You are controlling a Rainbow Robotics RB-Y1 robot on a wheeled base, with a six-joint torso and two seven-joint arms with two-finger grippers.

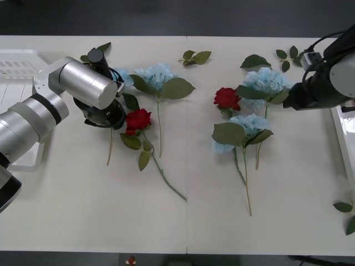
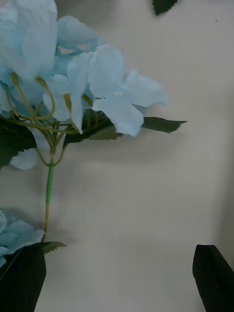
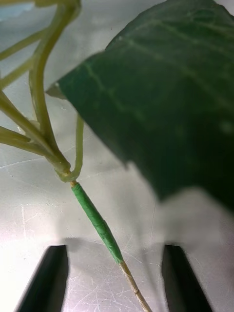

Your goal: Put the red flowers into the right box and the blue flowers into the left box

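Spread across the white table (image 1: 183, 216): blue flowers and red flowers, loose, none yet in a tray. Lowered over the far-left blue flower (image 1: 123, 77), the left gripper (image 3: 114, 280), jaws parted, black fingers (image 3: 48, 278) standing on either side of a thin green stem (image 3: 97, 226) and not touching it; stem running between them on the tabletop, a large dark leaf (image 3: 165, 102) hanging close above. Just right of that arm, a red rose (image 1: 138, 119) on a long stem, and beyond it another blue flower (image 1: 157, 73) with broad leaves. Held over the right side of the table, the right gripper (image 2: 119, 278), jaws wide apart and empty, a pale blue cluster (image 2: 73, 83) and its stem lying ahead of the fingers, toward one finger's side rather than between them. Grouped at centre-right, a second red rose (image 1: 227, 98) and two blue clusters (image 1: 249, 124). At the far-left edge, the left box (image 1: 16, 66), slotted rim showing; at the right edge, the right box (image 1: 345, 138), partly seen.
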